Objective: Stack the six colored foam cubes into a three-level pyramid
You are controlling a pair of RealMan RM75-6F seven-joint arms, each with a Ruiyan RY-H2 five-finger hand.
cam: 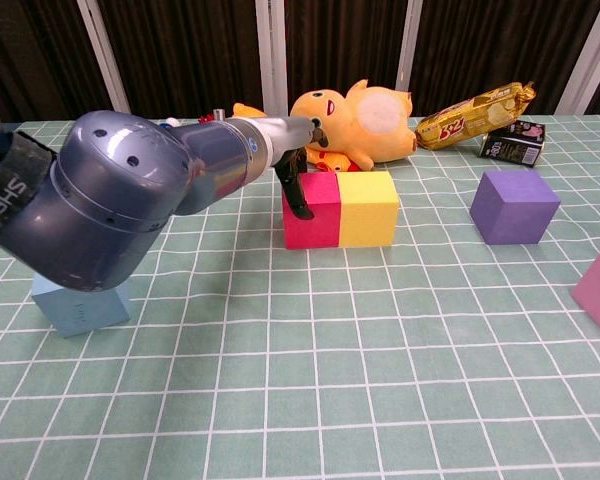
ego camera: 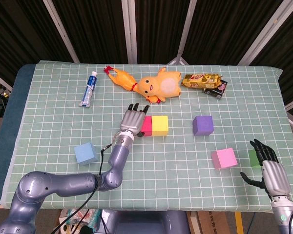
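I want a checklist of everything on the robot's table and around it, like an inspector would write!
Surface: table under a green checked cloth.
Job's things: red cube and yellow cube touching side by side; purple cube, pink cube, blue cube and green cube each apart. No cubes stacked.
Clutter: toothpaste tube, rubber chicken, yellow plush toy, snack pack, small dark carton.
Hands: left hand against the red cube's left side; right hand open by the green cube.
Cables: thin wire along the left arm.
Surroundings: dark curtains with pale struts.
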